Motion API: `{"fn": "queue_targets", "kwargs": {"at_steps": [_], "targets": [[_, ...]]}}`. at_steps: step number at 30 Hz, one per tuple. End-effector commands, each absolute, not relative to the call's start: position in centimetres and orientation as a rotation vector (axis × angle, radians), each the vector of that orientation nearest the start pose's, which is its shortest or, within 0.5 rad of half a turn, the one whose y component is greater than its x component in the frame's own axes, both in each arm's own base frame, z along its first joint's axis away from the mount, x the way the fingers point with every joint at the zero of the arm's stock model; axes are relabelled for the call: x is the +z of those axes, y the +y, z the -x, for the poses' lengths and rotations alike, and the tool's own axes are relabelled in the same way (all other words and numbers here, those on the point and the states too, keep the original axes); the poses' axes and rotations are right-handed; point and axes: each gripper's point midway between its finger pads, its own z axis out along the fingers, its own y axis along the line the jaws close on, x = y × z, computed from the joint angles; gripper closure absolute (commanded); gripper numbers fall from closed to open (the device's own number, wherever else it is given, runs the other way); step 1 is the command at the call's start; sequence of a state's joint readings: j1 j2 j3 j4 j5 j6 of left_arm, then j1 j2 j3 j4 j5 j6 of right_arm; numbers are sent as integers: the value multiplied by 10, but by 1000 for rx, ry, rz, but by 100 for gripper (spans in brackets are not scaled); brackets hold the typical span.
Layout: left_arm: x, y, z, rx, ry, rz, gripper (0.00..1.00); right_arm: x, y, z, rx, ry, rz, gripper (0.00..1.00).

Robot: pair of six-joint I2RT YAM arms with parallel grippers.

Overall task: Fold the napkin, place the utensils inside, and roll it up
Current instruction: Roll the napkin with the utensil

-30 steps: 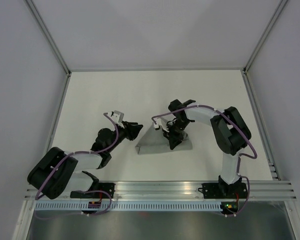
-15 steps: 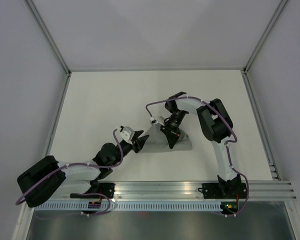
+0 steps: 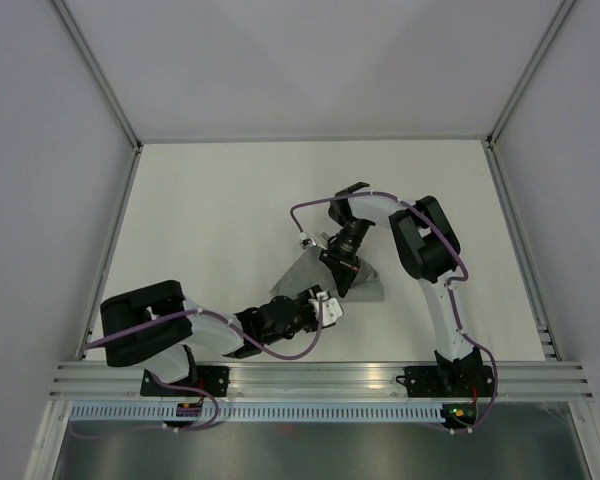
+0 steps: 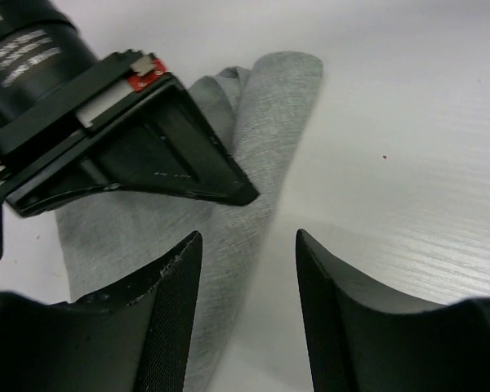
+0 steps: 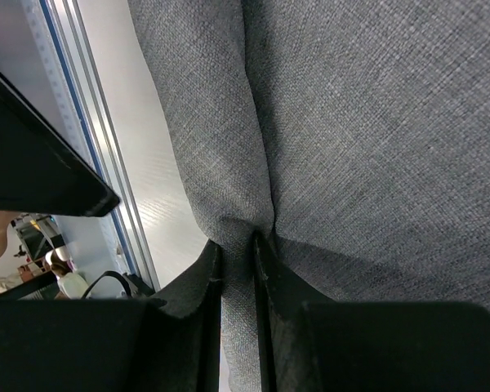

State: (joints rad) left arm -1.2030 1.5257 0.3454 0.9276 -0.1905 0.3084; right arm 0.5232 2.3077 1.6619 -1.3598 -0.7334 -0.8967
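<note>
Napkin (image 3: 305, 272): folded, toward table (image 3: 200, 200) near edge; right fingers (image 5: 208, 286) clamped on its fold. Left fingers (image 4: 171, 286), apart, just swung in from the left edge; probably a two-handed fold next.

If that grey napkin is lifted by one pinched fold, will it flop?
Probably flops: the napkin puckers into a soft crease where the right end effector pinches it. Likely light, since it looks thin; its matte weave should grip.

Top external: high over the 6 o'clock edge, looking down toward 12 o'clock. Left wrist: low, close. Right wrist: seemingly almost touching napkin (image 5: 351, 122), shared by all.
</note>
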Motion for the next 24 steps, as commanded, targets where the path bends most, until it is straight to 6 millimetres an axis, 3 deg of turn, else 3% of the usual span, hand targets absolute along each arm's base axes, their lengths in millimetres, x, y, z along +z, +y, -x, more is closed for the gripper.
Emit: {"fn": "queue_targets", "kwargs": {"at_steps": [1,10,17,20,24], "targets": [[57,-354,-177,-369,1364,-1348,44,-49,217,-254,993,2521,1992,98],[31,-345,-199,-253,1419,-1370,40,-50,210,-257,991,2535,1981,98],[25,-340,-210,-219,1447,-1365,41,-52,205,-262,969,2538,1978,98],[20,-338,-212,-221,1463,-1377,44,-53,203,-264,969,2543,1970,99],[11,-338,-212,-250,1502,-1403,58,-52,200,-266,975,2548,1951,99]]}}
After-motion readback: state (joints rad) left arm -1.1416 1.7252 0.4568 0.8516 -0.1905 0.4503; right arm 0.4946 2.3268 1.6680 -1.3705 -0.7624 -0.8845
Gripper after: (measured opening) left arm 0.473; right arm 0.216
